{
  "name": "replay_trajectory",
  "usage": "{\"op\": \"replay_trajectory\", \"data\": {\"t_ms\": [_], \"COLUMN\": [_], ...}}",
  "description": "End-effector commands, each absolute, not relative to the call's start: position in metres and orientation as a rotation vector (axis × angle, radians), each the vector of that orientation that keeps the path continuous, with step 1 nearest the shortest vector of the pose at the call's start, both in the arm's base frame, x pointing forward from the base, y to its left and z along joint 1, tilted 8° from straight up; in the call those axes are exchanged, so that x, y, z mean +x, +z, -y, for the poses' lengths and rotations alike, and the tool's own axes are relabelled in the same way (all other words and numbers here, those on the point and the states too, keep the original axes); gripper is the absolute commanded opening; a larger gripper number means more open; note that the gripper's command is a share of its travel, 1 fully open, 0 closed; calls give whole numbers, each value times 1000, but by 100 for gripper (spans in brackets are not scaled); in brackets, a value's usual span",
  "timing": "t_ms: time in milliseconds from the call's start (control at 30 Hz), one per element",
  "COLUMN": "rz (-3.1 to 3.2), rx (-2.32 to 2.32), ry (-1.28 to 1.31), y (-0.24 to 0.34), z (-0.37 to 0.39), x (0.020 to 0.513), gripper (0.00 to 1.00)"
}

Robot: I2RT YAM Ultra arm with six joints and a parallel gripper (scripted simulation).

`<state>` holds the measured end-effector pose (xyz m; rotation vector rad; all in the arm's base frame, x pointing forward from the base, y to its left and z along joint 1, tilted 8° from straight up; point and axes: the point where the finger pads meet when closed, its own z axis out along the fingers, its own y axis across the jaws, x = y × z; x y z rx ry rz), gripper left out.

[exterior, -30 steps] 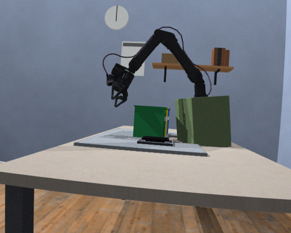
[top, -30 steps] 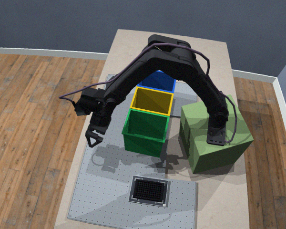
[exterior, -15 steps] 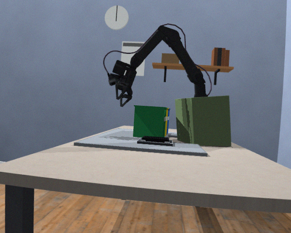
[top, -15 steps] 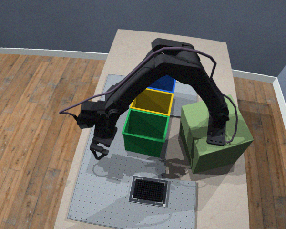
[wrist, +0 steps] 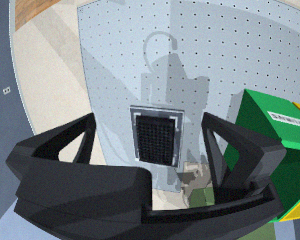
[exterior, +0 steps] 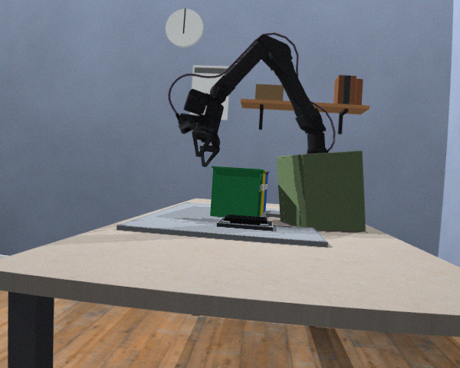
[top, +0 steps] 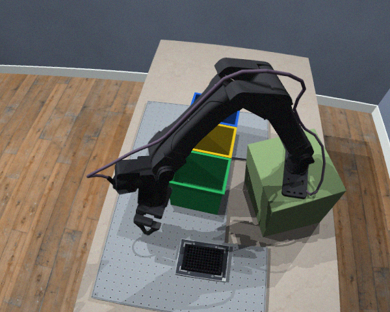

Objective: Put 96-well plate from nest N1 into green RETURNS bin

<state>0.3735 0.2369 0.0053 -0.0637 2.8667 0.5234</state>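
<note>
The black 96-well plate (top: pixel 203 259) (exterior: pixel 245 219) (wrist: pixel 155 140) lies flat in its grey plate nest (top: pixel 179 255) (wrist: pixel 133 136) at the front of the perforated grey mat (top: pixel 128 262) (exterior: pixel 170 225) (wrist: pixel 230 60). The green bin (top: pixel 201 197) (exterior: pixel 234 192) (wrist: pixel 262 117) stands upright, first in a row with the yellow bin (top: pixel 218 141) and the blue bin (top: pixel 233 119) behind it. My gripper (top: pixel 147 229) (exterior: pixel 205 156) (wrist: pixel 148 118) is open and empty. It hangs high in the air, just left of the green bin's front corner, well above and behind the plate.
A large olive-green block (top: pixel 289 188) (exterior: pixel 321 190) carries the arm's base, right of the bins. A purple cable (top: pixel 128 157) loops from the arm. The beige table (top: pixel 289 278) (exterior: pixel 222 273) edge runs close along the mat's left side.
</note>
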Motion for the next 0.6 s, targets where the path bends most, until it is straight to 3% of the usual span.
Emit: {"op": "replay_trajectory", "data": {"t_ms": [0,567], "rz": [-2897,-2973], "rx": [-48,-85], "ry": [462,275], "y": [13,19], "z": [-244,-267], "x": [353,284], "gripper": [100,100]}}
